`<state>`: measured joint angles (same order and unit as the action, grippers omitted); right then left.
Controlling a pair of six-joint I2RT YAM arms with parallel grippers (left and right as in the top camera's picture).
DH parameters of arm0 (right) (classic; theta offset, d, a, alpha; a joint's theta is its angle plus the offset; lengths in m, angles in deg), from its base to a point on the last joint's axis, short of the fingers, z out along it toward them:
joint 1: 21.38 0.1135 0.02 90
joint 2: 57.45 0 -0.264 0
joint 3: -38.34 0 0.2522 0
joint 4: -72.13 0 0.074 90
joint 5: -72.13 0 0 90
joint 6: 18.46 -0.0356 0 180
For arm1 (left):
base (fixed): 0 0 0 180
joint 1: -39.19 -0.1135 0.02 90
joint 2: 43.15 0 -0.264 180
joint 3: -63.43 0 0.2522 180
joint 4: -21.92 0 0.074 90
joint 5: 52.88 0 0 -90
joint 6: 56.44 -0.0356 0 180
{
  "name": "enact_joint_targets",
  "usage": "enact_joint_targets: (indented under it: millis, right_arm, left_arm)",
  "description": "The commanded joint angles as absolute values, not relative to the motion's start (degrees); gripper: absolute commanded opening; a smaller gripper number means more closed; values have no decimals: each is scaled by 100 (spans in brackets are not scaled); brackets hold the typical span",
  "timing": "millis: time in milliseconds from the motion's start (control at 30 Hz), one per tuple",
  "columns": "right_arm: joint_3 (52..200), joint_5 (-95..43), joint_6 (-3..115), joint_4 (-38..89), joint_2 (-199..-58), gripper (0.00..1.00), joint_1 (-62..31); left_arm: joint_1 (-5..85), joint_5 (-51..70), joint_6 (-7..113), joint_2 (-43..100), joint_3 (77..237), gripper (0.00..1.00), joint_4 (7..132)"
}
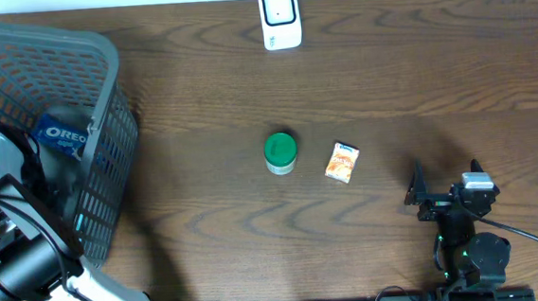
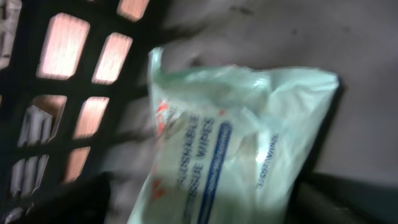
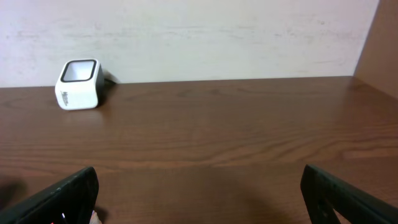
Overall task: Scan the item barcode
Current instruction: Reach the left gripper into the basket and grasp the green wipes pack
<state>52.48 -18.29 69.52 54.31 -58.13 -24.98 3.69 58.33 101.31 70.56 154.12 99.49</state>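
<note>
Wipes pack (image 2: 236,149) fills the left wrist view: pale green film pouch, blue label reading "flushable tissue wipes", lying on the floor of the grey mesh basket (image 1: 101,58) against its wall.
- The basket stands at the left edge of the table (image 1: 387,66). A blue Oreo pack (image 1: 64,136) is in it too.
- Left gripper (image 2: 211,205): down inside the basket, jaws spread wide to either side of the pouch. The blur makes it impossible to tell whether the pads touch the film. Nothing looks clamped.
- Right gripper (image 3: 199,199): jaws apart and empty, near the table's front right corner, facing the far edge.
- The scanner is white and sits at the middle of the far edge.
- Mid-table: green-lidded jar (image 1: 280,153), with a small orange snack packet (image 1: 343,161) just beside it. Both are well apart from either arm.

Handling judgement: the pouch is probably soft and fairly light. Its slick film would crease and slide under the pads. Best hold is across the narrow width at mid-body, squeezing the stack inside and not the loose sealed end. No barcode is visible on the upturned face, so it may be underneath, and the pouch may need turning before it is shown to the scanner. The mesh wall close alongside could snag a finger during the lift.
</note>
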Motion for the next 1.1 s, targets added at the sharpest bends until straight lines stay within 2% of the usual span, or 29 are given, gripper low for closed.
enact_joint_targets:
  millis: [0,67,133,167,267,433,533,633,900,1067]
  right_arm:
    - [5242,-1834,7035,5407,-5783,99,-2509]
    - [5242,-1834,7035,5407,-5783,99,-2509]
    - [5242,-1834,7035,5407,-5783,99,-2509]
    - [5242,-1834,7035,5409,-5783,99,-2509]
    - [5242,-1836,7035,5407,-5783,99,-2509]
    - [5242,-1834,7035,5407,-5783,99,-2509]
    - [5242,-1834,7035,5407,-5783,99,-2509]
    - [5242,-1834,7035,5407,-5783,99,-2509]
    - [5242,-1834,7035,5407,-5783,99,-2509]
    - [5242,-1834,7035,5409,-5783,99,-2509]
  left_arm:
    - [310,5429,10116,7613,14374,68,9475]
    - [310,5431,10116,7613,14260,49,9398]
    - [310,5433,10087,7609,14258,40,9401]
    - [310,5437,10063,7589,14269,32,9401]
    - [310,5429,9893,7520,14387,23,9495]
    - [310,5426,9873,7036,14935,22,10227]
    - [327,5394,9847,6414,15362,22,10710]
    - [367,4891,9320,5402,15897,22,10918]
    - [642,3448,8583,2947,16929,23,10360]
    - [1475,2489,8575,1734,17018,26,9547]
